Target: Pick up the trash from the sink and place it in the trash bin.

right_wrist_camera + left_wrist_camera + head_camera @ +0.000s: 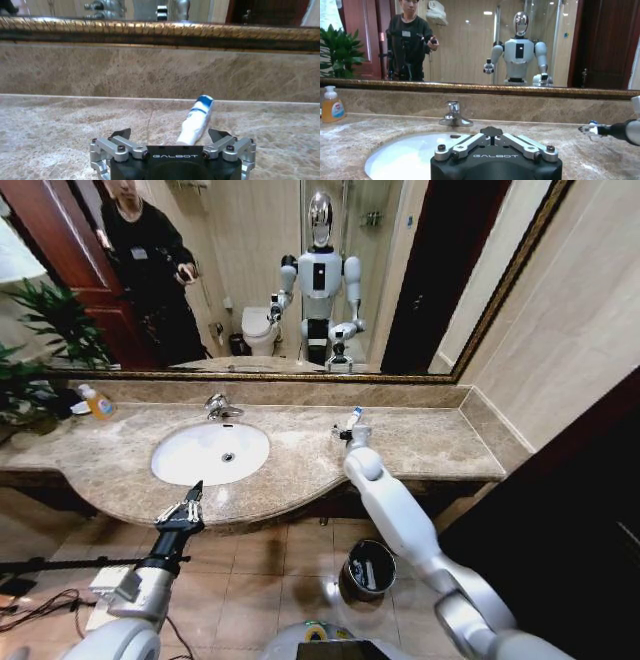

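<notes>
A white tube with a blue cap (pixel 196 119), a piece of the trash, lies on the brown marble countertop (pixel 420 442) to the right of the sink (pixel 176 462). My right gripper (pixel 170 134) is low over the counter and open, its fingers wide on either side of the tube's near end; in the head view this gripper (pixel 350 434) sits just before the tube (pixel 355 416). My left gripper (pixel 190 498) hovers shut and empty at the counter's front edge before the basin, and the left wrist view has it (pixel 492 131) facing the chrome faucet (pixel 454 115). The trash bin (pixel 351 558) stands on the floor below the counter.
An orange bottle with a white pump (pixel 97 402) stands at the counter's back left, beside a potted plant (pixel 45 330). A gold-framed mirror (pixel 300 375) runs along the wall behind. Cables (pixel 40 605) lie on the tiled floor at left. A dark panel (pixel 590 510) closes the right side.
</notes>
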Robot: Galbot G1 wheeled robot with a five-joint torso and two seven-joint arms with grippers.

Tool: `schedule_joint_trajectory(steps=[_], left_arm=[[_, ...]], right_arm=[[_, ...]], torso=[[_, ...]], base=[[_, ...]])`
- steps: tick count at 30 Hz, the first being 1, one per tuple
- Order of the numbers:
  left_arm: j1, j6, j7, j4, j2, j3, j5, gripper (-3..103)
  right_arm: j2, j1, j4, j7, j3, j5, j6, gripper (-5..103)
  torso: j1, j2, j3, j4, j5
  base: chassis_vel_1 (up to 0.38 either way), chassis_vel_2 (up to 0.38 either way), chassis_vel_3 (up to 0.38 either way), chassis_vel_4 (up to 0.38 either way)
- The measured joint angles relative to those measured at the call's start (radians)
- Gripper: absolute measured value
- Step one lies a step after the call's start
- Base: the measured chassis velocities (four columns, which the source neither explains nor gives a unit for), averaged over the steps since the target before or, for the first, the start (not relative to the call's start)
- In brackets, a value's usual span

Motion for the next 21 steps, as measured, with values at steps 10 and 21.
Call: schedule_joint_trajectory(steps=[10,21], left_arm=[[0.0,0.0,0.0,0.0,0.0,0.0,0.0,0],[0.0,0.0,0.0,0.0,0.0,0.0,0.0,0]], right_arm=[[0.052,0.072,-0.121,-0.02,0.011,-0.021,0.015,100],[0.046,0.1,-0.197,0.023,0.086,-0.027,0.022,100]], torso=[[0.0,0.0,0.0,-0.0002,0.0],[0.0,0.0,0.0,-0.0002,0.0003]], base=[[0.0,0.0,0.0,0.0],[0.0,0.0,0.0,0.0]])
